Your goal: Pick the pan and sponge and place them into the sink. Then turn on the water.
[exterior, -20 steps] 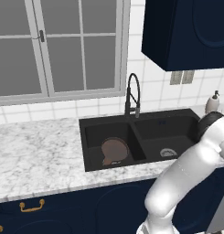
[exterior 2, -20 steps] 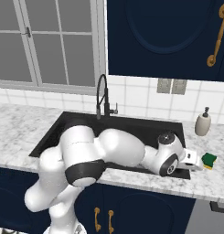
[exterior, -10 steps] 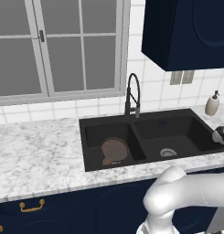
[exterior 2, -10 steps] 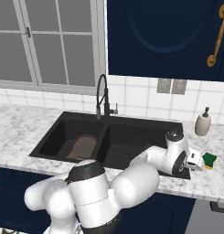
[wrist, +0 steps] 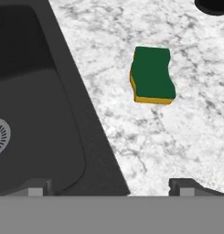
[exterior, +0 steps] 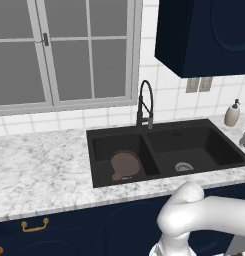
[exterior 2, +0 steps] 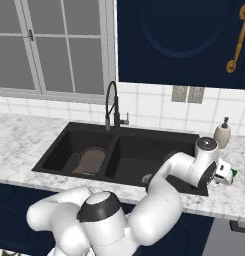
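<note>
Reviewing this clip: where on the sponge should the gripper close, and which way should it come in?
Probably from straight above. The sponge lies flat on the marble counter beside the sink, green face up, nothing touching it. Close across its narrower width, on the two long wavy sides, near the middle. The open gripper has not reached it.

My left base camera looks forward and down from behind me at the sink point(exterior: 166, 150); the right one sees the same sink point(exterior 2: 114, 155) from the other side. My hand camera hangs close over the counter point(wrist: 177, 137), sharing the sink's point(wrist: 35, 105) right edge.
</note>
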Controlling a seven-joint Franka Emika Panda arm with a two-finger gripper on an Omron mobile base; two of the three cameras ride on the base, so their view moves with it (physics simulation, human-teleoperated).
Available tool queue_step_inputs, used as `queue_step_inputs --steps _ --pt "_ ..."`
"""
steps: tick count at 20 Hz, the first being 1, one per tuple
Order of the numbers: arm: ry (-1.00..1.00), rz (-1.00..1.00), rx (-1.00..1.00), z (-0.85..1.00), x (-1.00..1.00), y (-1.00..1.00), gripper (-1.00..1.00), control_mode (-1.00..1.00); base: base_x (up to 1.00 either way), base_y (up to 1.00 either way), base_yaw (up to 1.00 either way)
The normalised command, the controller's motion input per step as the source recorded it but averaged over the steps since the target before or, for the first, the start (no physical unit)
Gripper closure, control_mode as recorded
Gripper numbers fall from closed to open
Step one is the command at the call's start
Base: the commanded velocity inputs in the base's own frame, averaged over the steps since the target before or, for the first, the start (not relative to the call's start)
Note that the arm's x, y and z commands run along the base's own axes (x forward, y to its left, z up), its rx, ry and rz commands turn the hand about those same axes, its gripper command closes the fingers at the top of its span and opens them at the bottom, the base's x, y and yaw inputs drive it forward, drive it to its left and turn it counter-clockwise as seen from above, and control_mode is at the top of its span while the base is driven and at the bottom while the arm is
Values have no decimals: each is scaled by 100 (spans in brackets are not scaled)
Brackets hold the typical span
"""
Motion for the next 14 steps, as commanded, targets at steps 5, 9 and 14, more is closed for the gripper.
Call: queue_step_inputs --steps 5,9,14 --pt "-7 -5 -4 0 21 -11 -100 -100 0 0 0" --pt "-9 -1 -2 -2 22 -36 -100 -100 0 0 0" --pt "-3 0 0 -3 21 -45 -100 -100 0 0 0"
